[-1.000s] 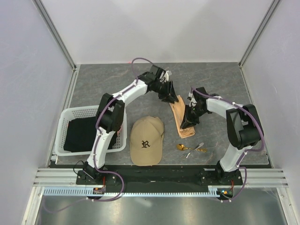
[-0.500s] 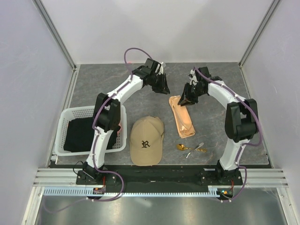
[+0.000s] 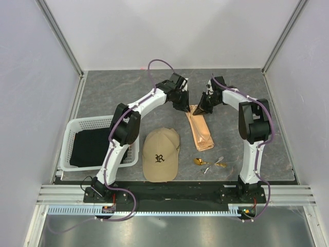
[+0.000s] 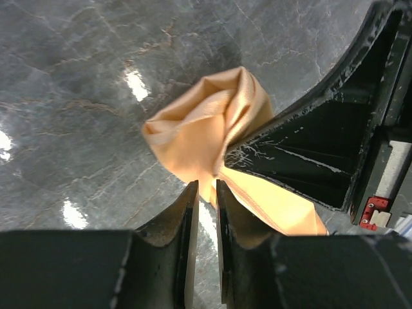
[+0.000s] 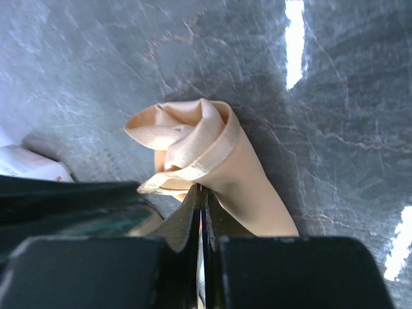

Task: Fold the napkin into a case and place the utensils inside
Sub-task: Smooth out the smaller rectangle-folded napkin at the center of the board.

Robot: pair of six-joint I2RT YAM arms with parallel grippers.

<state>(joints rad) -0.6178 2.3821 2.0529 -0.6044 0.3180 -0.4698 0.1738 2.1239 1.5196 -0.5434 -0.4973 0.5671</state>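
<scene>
The napkin (image 3: 200, 131) lies on the worktop (image 3: 113, 92) as a long folded strip, its far end pinched from one side.
To its left the tan cap (image 3: 161, 153) sits apart from the fold. Next we see the left hand (image 4: 206, 188) narrowed to a slit, no peach cloth yet caught between its fingertips at the strip's far corner. Close beside it, the right hand (image 5: 201, 192) is fully closed on the rolled hem of that same end. We judge only the right hand grips there to lift and turn the end over for the case. The utensils (image 3: 209, 163) wait just beside the strip's near end.
</scene>
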